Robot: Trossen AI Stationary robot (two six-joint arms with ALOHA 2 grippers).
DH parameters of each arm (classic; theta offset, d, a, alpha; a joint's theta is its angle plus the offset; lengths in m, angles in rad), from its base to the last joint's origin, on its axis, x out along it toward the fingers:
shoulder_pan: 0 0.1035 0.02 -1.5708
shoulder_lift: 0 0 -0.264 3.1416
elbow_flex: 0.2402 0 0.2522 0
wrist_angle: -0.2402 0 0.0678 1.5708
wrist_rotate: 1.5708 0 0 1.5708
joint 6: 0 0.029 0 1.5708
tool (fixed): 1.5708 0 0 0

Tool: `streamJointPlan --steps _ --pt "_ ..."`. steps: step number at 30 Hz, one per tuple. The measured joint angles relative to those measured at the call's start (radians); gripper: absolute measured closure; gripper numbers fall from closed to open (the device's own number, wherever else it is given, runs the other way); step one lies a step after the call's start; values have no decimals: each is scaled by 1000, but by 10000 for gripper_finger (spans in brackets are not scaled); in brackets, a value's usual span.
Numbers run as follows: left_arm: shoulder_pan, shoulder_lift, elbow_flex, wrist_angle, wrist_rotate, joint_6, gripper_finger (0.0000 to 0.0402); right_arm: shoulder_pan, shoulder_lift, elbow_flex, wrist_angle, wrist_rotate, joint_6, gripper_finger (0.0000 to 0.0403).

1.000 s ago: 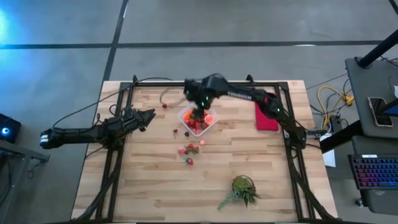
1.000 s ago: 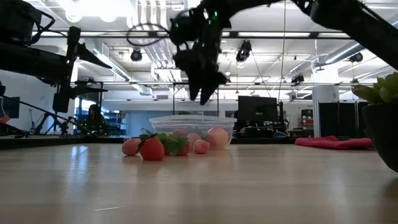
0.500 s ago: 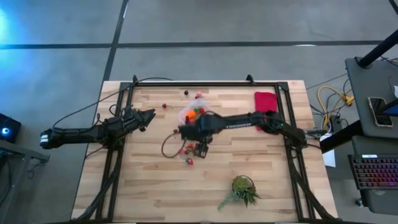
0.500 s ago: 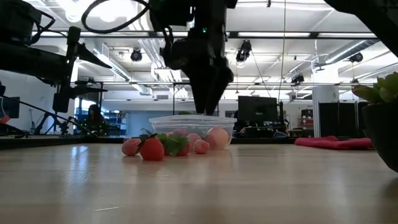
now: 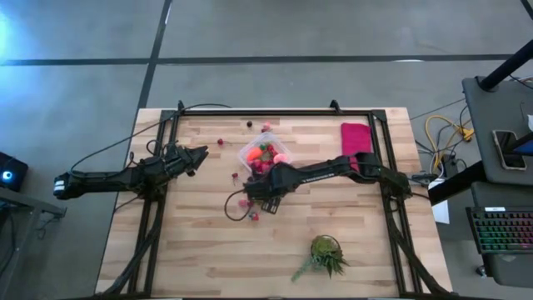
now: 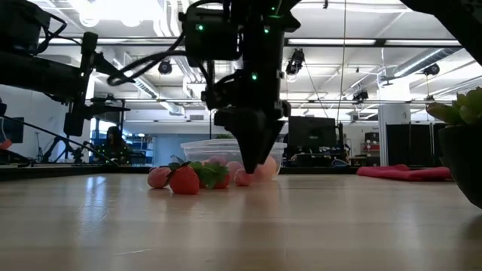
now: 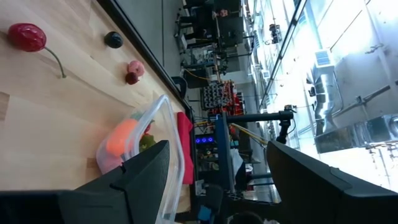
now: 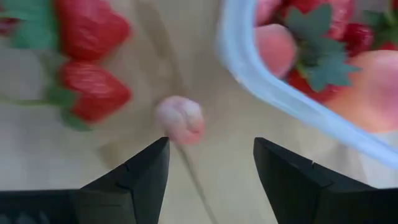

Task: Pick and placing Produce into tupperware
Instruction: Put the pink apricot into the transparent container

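Bright ceiling strip lights (image 6: 113, 9) glare in the low view; the right wrist view is blurred throughout.

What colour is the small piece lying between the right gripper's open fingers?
Pale pink piece, clearest in the right wrist view.

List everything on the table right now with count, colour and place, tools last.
clear plastic tupperware container: one, see-through, table centre toward the far edge, partly filled with red, pink and orange toy produce.
loose toy produce: several, red and pink, on the wood near the container; a few more by the far edge.
flat magenta cloth: one, far right of the table.
green spiky plant: one, near edge.
right tool: open, low over a small pink piece beside the container.
left tool: open, waiting at the left.
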Motion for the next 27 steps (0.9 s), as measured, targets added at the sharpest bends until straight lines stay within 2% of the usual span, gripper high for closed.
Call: streamJointPlan --steps 14,21,27 --pt "0 -1 0 0 0 0 146 12 -4 -28 102 1 -12 177" --pt "0 0 0 0 0 0 146 -18 -4 -64 216 -139 17 177" --pt "0 0 0 0 0 0 146 -37 -4 -86 210 -90 134 183"
